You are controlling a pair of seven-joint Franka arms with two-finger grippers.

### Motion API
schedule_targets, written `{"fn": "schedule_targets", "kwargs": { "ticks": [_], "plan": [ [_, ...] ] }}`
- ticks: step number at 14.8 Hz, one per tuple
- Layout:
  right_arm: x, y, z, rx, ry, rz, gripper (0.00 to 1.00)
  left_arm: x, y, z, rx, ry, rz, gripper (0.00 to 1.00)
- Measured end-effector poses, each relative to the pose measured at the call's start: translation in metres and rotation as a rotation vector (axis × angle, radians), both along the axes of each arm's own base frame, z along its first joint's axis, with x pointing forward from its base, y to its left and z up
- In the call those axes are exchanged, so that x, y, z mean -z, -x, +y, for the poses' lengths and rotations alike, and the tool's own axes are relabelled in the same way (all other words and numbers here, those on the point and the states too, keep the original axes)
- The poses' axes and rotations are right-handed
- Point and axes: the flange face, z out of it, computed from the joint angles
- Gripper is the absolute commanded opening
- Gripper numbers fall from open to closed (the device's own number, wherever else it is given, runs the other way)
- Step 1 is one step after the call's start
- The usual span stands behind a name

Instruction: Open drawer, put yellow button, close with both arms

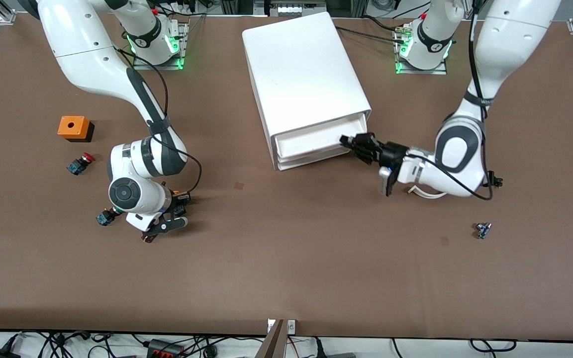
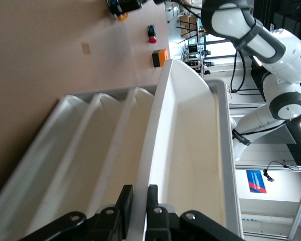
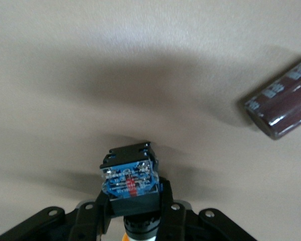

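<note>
The left gripper [image 1: 353, 144] is pinched on the front lip of the drawer [image 1: 311, 140], which stands slightly pulled out of the white cabinet [image 1: 302, 74]; its long axis runs roughly 8 to 2 o'clock in the front view. The right gripper [image 3: 133, 211] clamps the yellow button [image 3: 129, 181] just above the table [image 1: 286, 258], dark body outward, cap back between the fingers [image 3: 165, 203].

cabinet [image 1: 304, 74] between arm bases, mid-table
</note>
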Motion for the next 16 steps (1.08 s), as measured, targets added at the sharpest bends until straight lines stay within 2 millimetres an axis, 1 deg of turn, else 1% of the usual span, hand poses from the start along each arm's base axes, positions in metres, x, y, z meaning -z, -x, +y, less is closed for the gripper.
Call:
{"fn": "schedule_targets", "kwargs": {
  "ticks": [1, 2, 3, 4, 5, 7, 9, 10, 11, 12, 13, 14, 15, 16],
  "plan": [
    [-0.006, -0.004, 0.001, 0.0, -0.003, -0.013, 0.0, 0.0, -0.015, 0.008, -0.008, 0.001, -0.019, 0.02],
    [-0.016, -0.01, 0.003, 0.0, -0.008, -0.029, 0.0, 0.0, -0.028, 0.015, -0.017, 0.003, -0.034, 0.06],
    [-0.031, -0.018, 0.005, 0.0, -0.011, -0.043, 0.0, 0.001, -0.038, 0.021, -0.025, 0.008, -0.044, 0.35],
    [-0.052, -0.026, 0.007, -0.001, -0.014, -0.052, 0.0, 0.002, -0.045, 0.023, -0.027, 0.013, -0.048, 0.92],
    [-0.078, -0.034, 0.01, -0.002, -0.017, -0.06, 0.0, 0.003, -0.048, 0.023, -0.027, 0.013, -0.046, 1.0],
    [-0.138, -0.046, 0.022, -0.015, -0.027, -0.085, 0.0, 0.007, -0.052, 0.025, -0.029, -0.003, -0.045, 1.0],
    [-0.197, -0.049, 0.049, -0.042, -0.041, -0.116, 0.0, 0.004, -0.058, 0.034, -0.055, -0.022, -0.03, 1.0],
    [-0.222, -0.045, 0.066, -0.036, -0.053, -0.124, 0.0, -0.004, -0.062, 0.04, -0.068, -0.045, 0.004, 1.0],
    [-0.244, -0.039, 0.084, -0.024, -0.075, -0.127, 0.0, -0.017, -0.065, 0.046, -0.068, -0.087, 0.046, 1.0],
    [-0.262, -0.032, 0.1, -0.016, -0.105, -0.133, 0.0, -0.035, -0.069, 0.052, -0.063, -0.151, 0.084, 1.0],
    [-0.279, -0.026, 0.113, -0.009, -0.133, -0.141, 0.0, -0.06, -0.072, 0.058, -0.053, -0.242, 0.12, 1.0],
    [-0.291, -0.018, 0.126, -0.009, -0.151, -0.146, 0.0, -0.087, -0.075, 0.062, -0.043, -0.348, 0.15, 1.0],
    [-0.299, -0.008, 0.144, -0.007, -0.16, -0.148, 0.0, -0.113, -0.076, 0.067, -0.04, -0.456, 0.169, 1.0],
    [-0.305, 0.004, 0.167, -0.005, -0.164, -0.15, 0.0, -0.135, -0.077, 0.073, -0.043, -0.556, 0.175, 1.0]
  ]
}}
